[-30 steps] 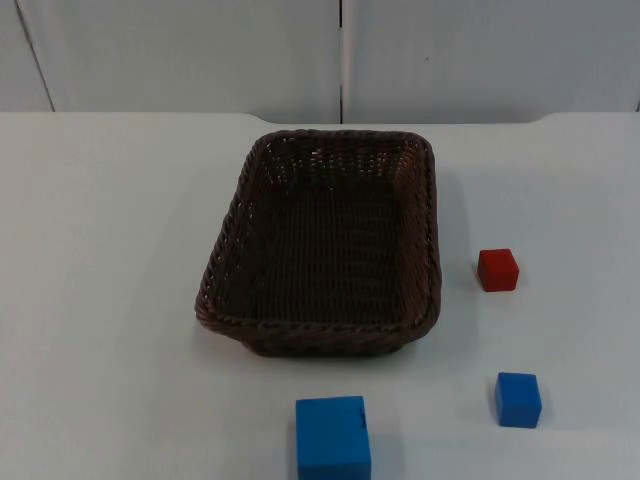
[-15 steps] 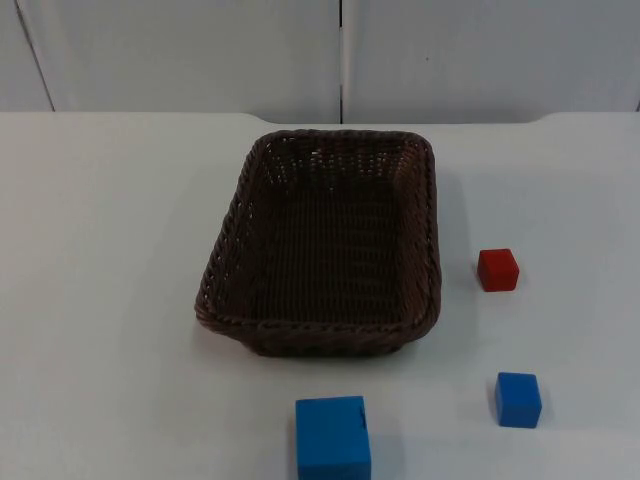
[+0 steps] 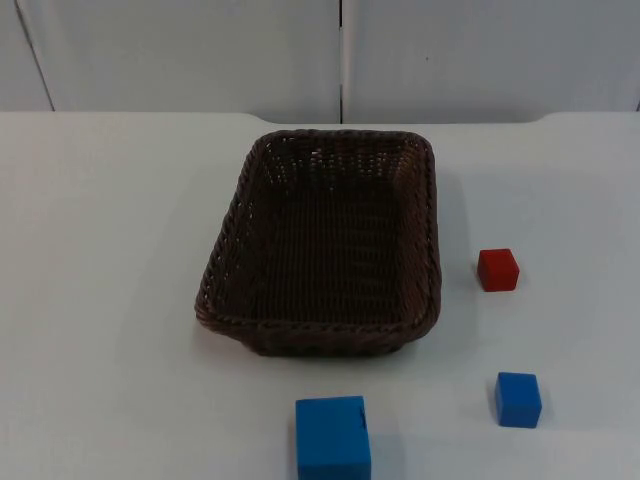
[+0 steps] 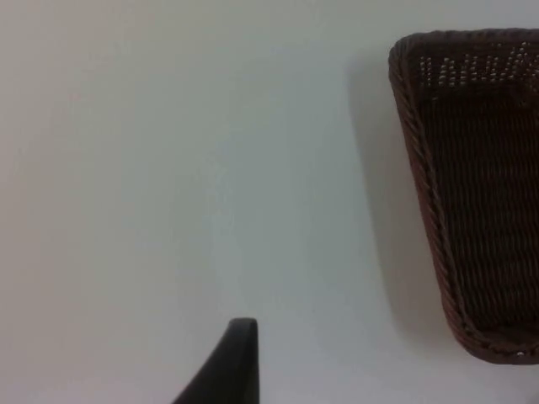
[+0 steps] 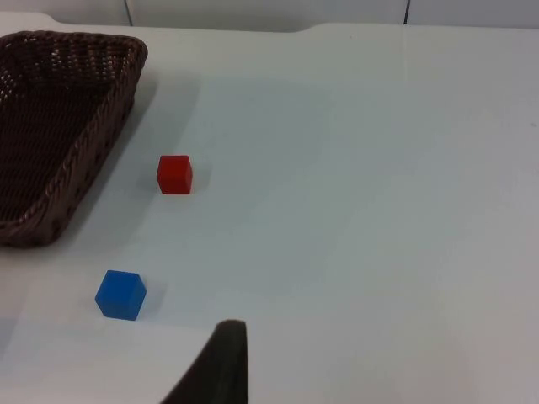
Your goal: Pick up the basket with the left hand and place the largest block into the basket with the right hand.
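Brown wicker basket (image 3: 322,247) sits mid-table, untouched; the largest blue block (image 3: 333,437) lies just in front of it. Both grippers wait off to the sides, finger spacing impossible to tell. Step 1 pending: the left gripper must reach the basket's rim.

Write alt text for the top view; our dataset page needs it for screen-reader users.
An empty dark brown wicker basket sits mid-table on a white table. A large blue block lies in front of it, with a small blue block and a small red block to its right.
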Tool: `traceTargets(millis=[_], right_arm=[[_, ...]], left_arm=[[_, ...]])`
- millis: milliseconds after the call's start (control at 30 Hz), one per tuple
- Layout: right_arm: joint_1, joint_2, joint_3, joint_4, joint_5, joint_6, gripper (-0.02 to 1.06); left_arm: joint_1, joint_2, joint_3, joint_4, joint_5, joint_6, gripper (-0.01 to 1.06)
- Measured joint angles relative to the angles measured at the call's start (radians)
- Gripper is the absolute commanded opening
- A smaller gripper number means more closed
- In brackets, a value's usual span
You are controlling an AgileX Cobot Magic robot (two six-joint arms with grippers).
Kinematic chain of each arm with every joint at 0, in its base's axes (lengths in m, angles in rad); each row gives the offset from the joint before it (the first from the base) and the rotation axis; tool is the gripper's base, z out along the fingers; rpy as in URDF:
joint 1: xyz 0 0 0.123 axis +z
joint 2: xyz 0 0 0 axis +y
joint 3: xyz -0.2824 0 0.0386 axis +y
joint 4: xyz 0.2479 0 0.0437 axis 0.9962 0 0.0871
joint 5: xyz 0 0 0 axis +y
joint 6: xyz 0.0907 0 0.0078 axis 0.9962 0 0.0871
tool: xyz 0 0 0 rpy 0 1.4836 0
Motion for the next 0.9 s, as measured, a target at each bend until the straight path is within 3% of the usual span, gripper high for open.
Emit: traceTargets(millis=[300, 900], right_arm=[[0.000, 0.000, 0.000, 0.000, 0.000, 0.006, 1.05], [0.000, 0.000, 0.000, 0.000, 0.000, 0.006, 1.05]], left_arm=[[0.000, 0.167, -0.091, -0.004, 0.000, 0.008, 1.00], [0.000, 0.486, -0.268, -0.161, 0.047, 0.139, 1.00]])
